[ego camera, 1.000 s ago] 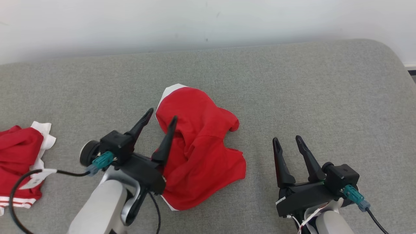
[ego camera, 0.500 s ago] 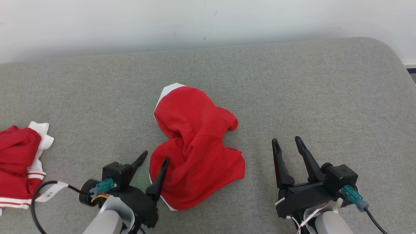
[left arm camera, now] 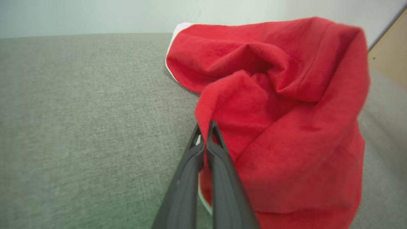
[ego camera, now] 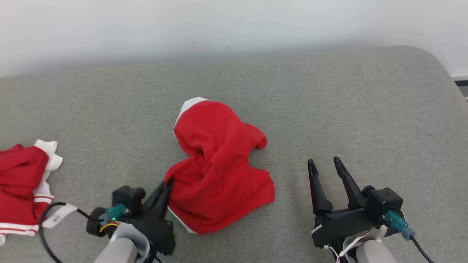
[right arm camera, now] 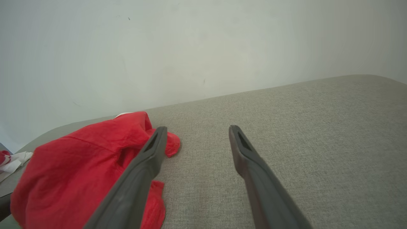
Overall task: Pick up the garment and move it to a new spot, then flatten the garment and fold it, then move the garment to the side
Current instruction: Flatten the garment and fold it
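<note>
The garment [ego camera: 219, 168] is red with white trim and lies crumpled in the middle of the grey cushion; it also shows in the left wrist view [left arm camera: 286, 127] and the right wrist view [right arm camera: 79, 165]. My left gripper [ego camera: 169, 182] is shut on the garment's near-left edge, and a fold of red cloth is pinched between the fingertips [left arm camera: 205, 127]. Off to the garment's right, my right gripper [ego camera: 323, 162] stands open above bare cushion, with nothing between its fingers [right arm camera: 195, 128].
A second red and white garment [ego camera: 22, 186] lies bunched at the cushion's left edge. The grey cushion [ego camera: 347, 102] ends at a pale wall behind and rounds off at the far right. Bare cushion lies right of the garment.
My left gripper has drawn back toward me along the garment's left side and shut on its near-left edge. The right gripper has stayed put.
</note>
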